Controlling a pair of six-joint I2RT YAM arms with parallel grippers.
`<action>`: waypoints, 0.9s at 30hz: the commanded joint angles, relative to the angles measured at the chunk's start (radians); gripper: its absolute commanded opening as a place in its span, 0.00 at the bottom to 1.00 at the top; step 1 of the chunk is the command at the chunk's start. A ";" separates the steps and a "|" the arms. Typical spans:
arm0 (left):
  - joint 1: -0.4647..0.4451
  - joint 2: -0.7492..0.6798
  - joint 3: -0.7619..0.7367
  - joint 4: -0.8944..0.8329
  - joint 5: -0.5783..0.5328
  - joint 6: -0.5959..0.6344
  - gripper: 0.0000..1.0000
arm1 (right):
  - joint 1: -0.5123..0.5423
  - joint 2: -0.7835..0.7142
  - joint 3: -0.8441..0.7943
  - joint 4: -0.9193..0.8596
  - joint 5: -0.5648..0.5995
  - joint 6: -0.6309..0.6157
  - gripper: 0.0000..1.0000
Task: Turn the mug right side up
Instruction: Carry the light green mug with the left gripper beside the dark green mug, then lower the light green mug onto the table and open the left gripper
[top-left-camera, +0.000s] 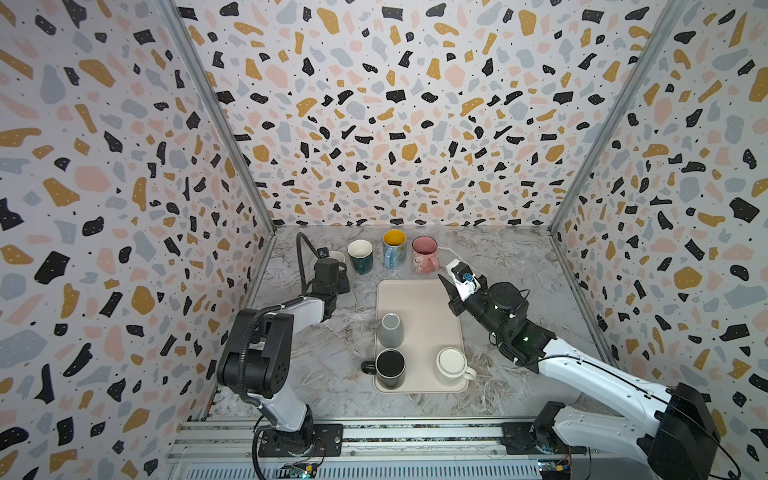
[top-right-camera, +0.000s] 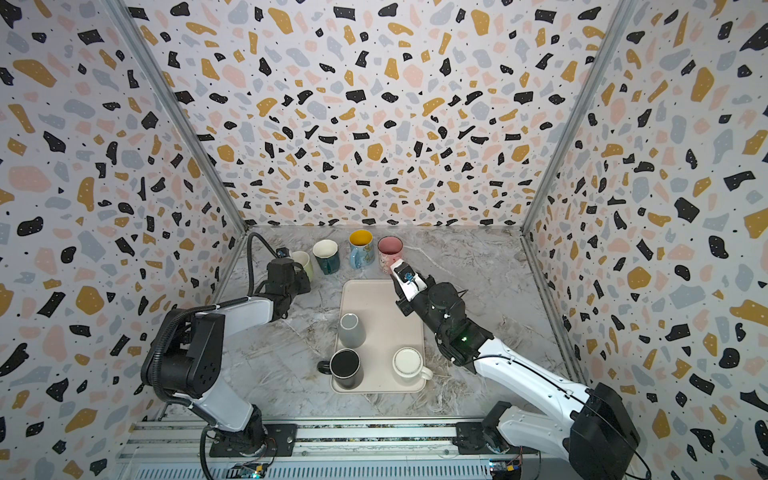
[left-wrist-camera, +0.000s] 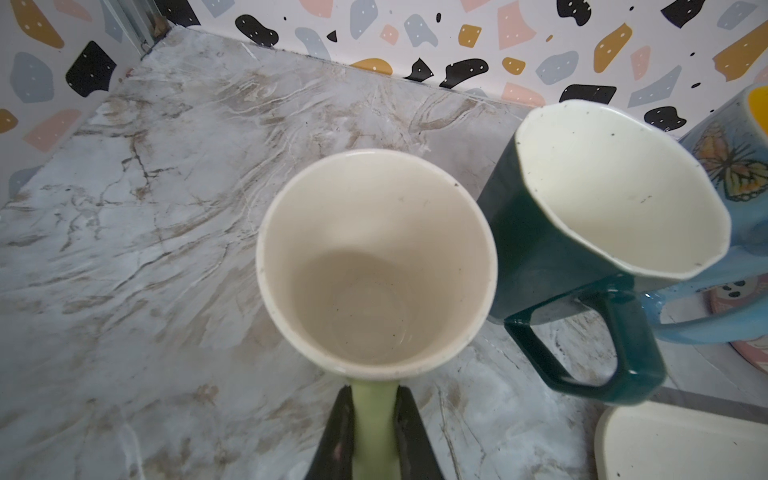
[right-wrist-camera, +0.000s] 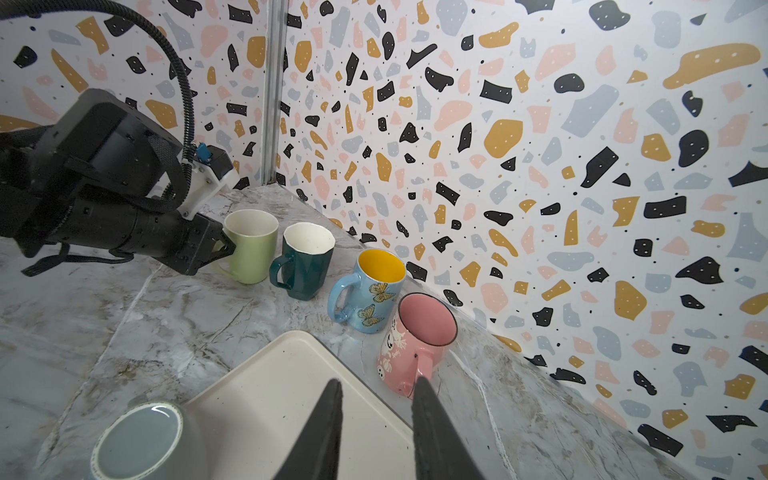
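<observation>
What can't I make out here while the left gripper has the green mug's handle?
Green mug: mostly hidden behind the left gripper in both top views; no view settles whether its base touches the table.
Black mug: outside both wrist views; too dark in both top views to tell mouth from base.
Grey mug: cut off by the right wrist view's bottom edge; handle unseen there.

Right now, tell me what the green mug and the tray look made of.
Green mug: glazed ceramic by the look, glossy pale green outside, cream inside, thick rounded rim. Tray: probably matte plastic or melamine, cream, dull even surface with a raised rim; the pictures leave it open.
</observation>
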 joint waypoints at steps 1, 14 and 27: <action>0.006 -0.001 0.032 0.132 0.012 0.002 0.00 | -0.003 -0.008 -0.005 -0.003 0.011 0.017 0.31; 0.006 0.006 0.015 0.128 0.019 0.002 0.15 | -0.003 0.005 0.001 -0.003 -0.001 0.025 0.31; 0.006 -0.017 -0.020 0.119 0.023 -0.007 0.28 | -0.003 0.003 -0.005 0.001 -0.004 0.032 0.31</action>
